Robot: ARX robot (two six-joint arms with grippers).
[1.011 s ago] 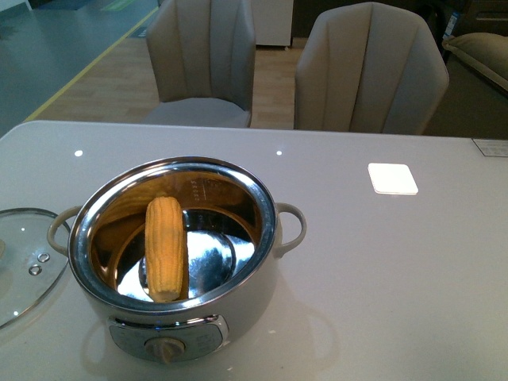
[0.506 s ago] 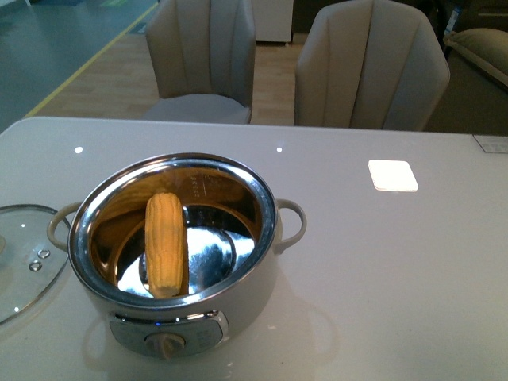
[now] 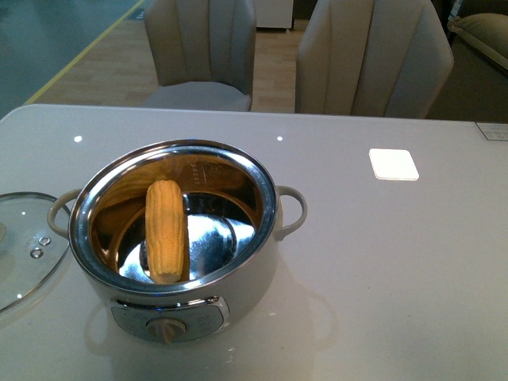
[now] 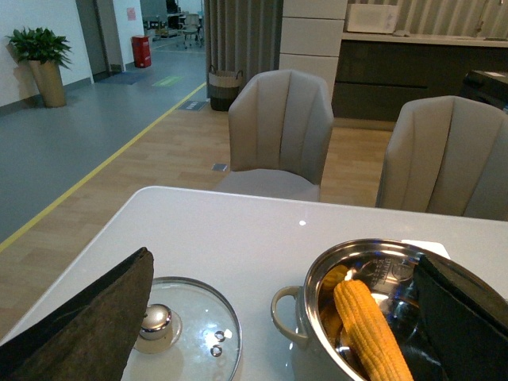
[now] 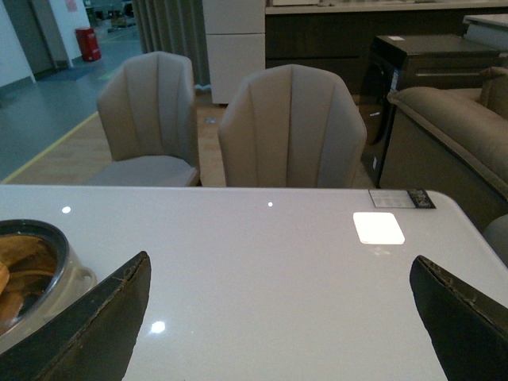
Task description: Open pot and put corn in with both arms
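Now: my left gripper (image 4: 270,317) jaws apart, holding nothing | my right gripper (image 5: 278,317) likewise apart | corn (image 3: 167,230) lies in pot (image 3: 238,294) on surface (image 3: 397,270) | glass lid (image 3: 20,254) beside pot's left handle.

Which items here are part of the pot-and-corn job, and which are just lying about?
Job items:
pot, open
corn, lying inside the pot
glass lid, on the table beside the pot
left gripper and right gripper, both open and empty

Lying about:
white square on the table
two chairs behind the table
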